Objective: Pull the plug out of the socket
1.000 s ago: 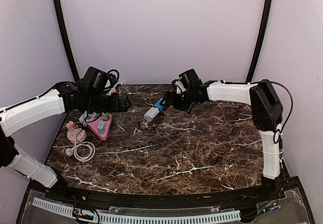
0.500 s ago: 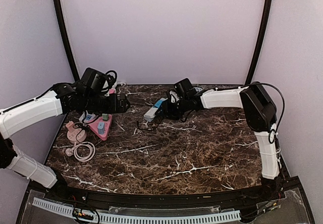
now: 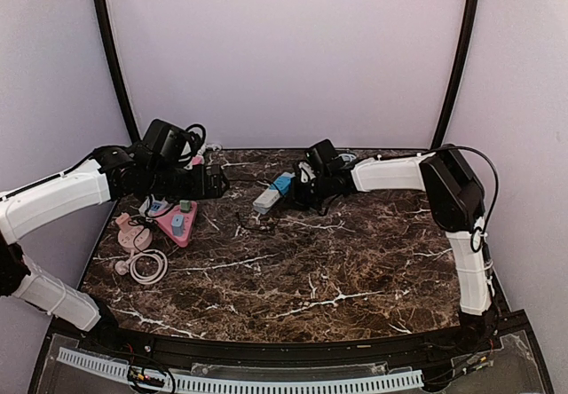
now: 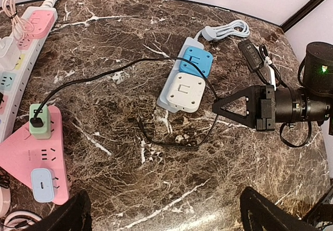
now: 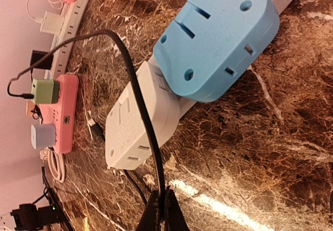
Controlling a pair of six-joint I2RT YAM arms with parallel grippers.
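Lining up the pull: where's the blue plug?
Blue plug: back centre in top view, on the strip beside the white plug, just left of the right gripper.

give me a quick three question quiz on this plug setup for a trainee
1. True or false: the left claw is shut.
2. The black cable runs from which plug? A) the green plug on the pink socket B) the blue adapter C) the white adapter
3. Fill in: the right claw is pinched shut on the ____.
Key: 1 false, it is wide open. 2 A. 3 black cable.
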